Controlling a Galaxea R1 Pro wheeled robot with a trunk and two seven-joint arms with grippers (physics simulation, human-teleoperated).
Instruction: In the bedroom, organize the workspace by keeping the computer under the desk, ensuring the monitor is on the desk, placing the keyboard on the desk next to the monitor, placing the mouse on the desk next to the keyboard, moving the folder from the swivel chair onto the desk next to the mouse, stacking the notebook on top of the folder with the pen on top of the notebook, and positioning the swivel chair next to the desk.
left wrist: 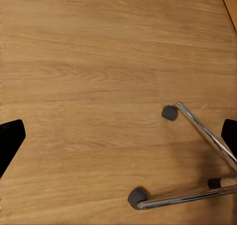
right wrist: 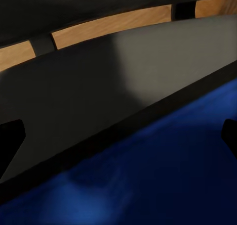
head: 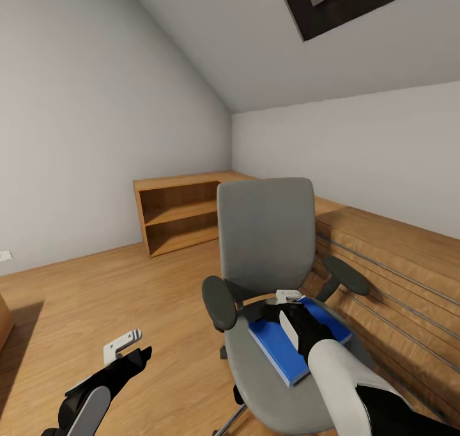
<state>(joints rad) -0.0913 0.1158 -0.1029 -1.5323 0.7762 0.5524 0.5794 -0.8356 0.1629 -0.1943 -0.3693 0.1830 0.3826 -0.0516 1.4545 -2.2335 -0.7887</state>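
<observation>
Blue folder lies on swivel chair under wide-spread right hand.

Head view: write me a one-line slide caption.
Right gripper lowered onto the blue folder lying on the swivel chair seat, left gripper hanging over the wooden floor.

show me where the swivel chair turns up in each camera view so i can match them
Head view: swivel chair at centre right, grey back upright, blue folder on its seat under the right gripper.
Left wrist view: just its chrome base legs and casters on the wooden floor.
Right wrist view: grey seat close up beside the folder.
Shared landmark: the wooden floor.
</observation>
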